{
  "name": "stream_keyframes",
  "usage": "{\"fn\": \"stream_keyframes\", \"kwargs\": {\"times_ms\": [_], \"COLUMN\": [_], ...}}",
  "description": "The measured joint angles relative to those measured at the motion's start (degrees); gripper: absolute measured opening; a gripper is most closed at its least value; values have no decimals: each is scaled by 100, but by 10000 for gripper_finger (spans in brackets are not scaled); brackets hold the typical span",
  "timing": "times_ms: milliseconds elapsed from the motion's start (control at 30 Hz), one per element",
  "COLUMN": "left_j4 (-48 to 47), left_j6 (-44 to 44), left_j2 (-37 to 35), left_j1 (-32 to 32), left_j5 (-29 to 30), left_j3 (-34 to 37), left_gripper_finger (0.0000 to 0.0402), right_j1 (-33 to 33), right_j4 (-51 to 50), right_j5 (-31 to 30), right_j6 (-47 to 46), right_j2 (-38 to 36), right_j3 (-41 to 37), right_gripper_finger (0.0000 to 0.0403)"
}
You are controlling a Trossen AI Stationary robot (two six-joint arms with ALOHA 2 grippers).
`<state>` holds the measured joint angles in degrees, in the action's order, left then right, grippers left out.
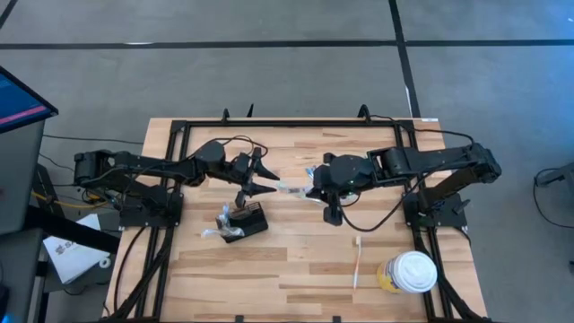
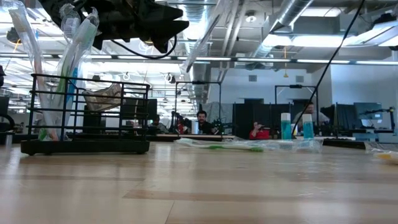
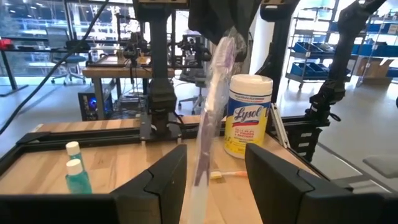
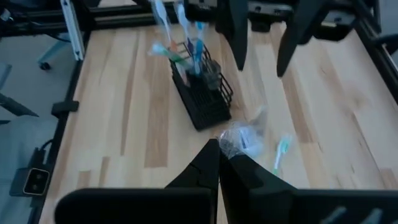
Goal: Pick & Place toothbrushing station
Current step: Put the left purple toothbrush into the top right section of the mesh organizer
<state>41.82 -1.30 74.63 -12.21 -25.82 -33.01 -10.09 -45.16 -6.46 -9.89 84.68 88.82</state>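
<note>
On the pale wooden slatted table, left of the middle, stands the small black wire-mesh holder box with wrapped toothbrushes upright in it, and the left gripper hangs just above it, its two dark fingers spread apart with nothing clamped between them. The right gripper is near the table's centre, its fingers pressed together pinching the end of a clear plastic-wrapped toothbrush that reaches toward the left gripper. A loose toothbrush and a yellow white-lidded Lysol canister lie close together near the right front corner.
</note>
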Motion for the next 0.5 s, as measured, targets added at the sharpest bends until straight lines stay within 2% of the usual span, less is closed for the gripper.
{"fn": "stream_keyframes", "kwargs": {"times_ms": [500], "left_j4": [-4], "left_j6": [-48], "left_j2": [0], "left_j1": [37], "left_j5": [4], "left_j3": [0], "left_gripper_finger": [158], "right_j1": [-9], "right_j4": [931], "right_j5": [89], "right_j6": [570], "right_j2": [0], "right_j3": [0], "right_gripper_finger": [0]}}
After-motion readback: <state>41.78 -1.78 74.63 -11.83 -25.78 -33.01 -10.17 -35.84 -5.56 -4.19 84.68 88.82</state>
